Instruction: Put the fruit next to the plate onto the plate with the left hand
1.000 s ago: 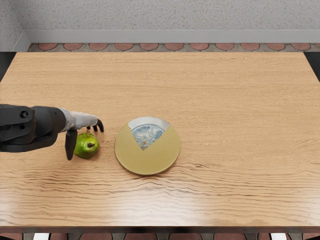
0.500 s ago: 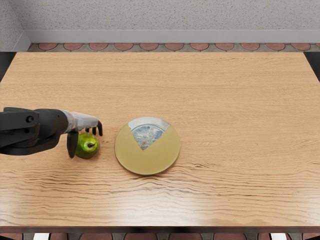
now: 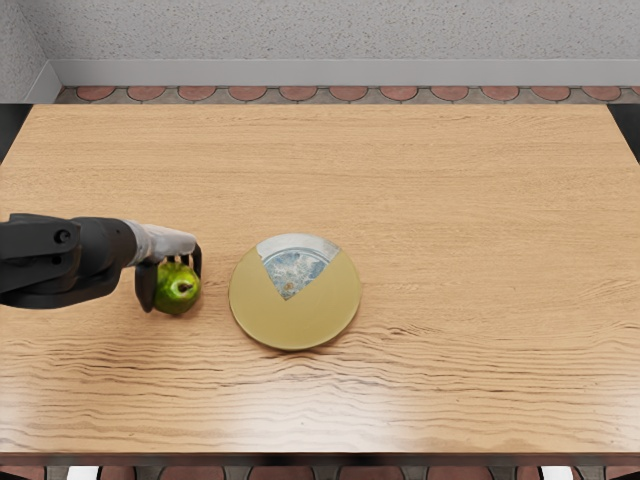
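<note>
Here the left robot hand [image 3: 163, 248], its arm entering from 9 o'clock, is curled around the green fruit [image 3: 178, 288]. The thumb is on the fruit's left side and the fingers [image 3: 192, 262] wrap its far side. The fruit is off the plate [image 3: 300, 315], just beside its rim at 9 o'clock.

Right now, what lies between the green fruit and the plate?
Only a narrow strip of bare table separates the green fruit from the plate, seen in the head view.
</note>
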You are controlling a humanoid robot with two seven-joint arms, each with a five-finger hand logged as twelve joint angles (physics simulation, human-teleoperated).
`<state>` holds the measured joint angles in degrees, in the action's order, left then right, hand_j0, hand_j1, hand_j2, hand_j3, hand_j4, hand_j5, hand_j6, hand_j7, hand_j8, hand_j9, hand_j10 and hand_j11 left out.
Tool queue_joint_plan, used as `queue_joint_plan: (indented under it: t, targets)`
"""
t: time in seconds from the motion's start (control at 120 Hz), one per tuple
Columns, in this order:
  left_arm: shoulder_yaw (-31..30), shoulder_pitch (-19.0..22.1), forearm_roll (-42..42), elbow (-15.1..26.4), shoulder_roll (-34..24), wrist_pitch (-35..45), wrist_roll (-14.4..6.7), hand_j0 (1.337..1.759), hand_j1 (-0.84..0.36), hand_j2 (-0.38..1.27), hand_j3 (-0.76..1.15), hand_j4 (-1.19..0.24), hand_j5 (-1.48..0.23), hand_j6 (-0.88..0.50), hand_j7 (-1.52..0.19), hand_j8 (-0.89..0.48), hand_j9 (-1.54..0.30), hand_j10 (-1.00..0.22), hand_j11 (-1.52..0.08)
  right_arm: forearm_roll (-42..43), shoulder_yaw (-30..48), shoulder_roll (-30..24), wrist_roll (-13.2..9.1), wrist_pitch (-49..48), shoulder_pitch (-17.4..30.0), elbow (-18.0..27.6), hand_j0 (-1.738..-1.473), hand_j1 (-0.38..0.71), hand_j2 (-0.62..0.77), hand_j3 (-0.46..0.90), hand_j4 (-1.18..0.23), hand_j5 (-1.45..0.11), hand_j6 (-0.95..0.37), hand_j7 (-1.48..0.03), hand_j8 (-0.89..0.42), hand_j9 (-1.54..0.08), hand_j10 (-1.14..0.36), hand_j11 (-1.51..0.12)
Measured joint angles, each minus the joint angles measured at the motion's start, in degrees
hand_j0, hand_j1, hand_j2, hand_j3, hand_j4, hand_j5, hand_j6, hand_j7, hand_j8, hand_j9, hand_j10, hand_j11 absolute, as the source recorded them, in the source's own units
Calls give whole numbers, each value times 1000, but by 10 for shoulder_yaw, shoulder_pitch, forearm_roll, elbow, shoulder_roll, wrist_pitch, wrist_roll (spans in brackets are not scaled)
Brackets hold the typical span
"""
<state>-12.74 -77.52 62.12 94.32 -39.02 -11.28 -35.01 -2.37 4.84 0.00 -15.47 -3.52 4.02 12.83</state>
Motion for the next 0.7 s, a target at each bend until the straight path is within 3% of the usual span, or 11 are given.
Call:
queue_joint_plan:
  t: [0.175, 0.283, 0.308, 0.367, 0.7]
  targets:
    - [0, 2, 1, -3, 4, -1, 0, 1653, -152, 57, 0, -410, -660, -349, -659, -476, -656, -479, -654, 0, 0, 0, 0, 0, 0, 0, -1658, -314, -6, 0, -29, -38, -29, -38, -29, -38, -29, -38]
    - [0, 2, -1, -5, 5, -2, 0, 1652, -243, 191, 0, -370, -702, -311, -695, -447, -688, -485, -685, 0, 0, 0, 0, 0, 0, 0, -1658, -314, -6, 0, -29, -38, -29, -38, -29, -38, -29, -38]
    - [0, 2, -2, -5, 4, -2, 0, 1651, -271, 311, 0, -349, -712, -297, -704, -428, -697, -484, -695, 0, 0, 0, 0, 0, 0, 0, -1658, -314, -6, 0, -29, -38, -29, -38, -29, -38, -29, -38]
    - [1, 2, -2, -6, 4, -2, 0, 1649, -289, 340, 0, -328, -739, -281, -729, -416, -721, -488, -719, 0, 0, 0, 0, 0, 0, 0, -1658, -314, -6, 0, -29, -38, -29, -38, -29, -38, -29, -38]
    - [0, -21, -20, -6, -4, -4, 0, 1652, -200, 116, 0, -321, -764, -273, -759, -411, -757, -544, -758, 0, 0, 0, 0, 0, 0, 0, -1658, -314, -6, 0, -29, -38, -29, -38, -29, -38, -29, -38]
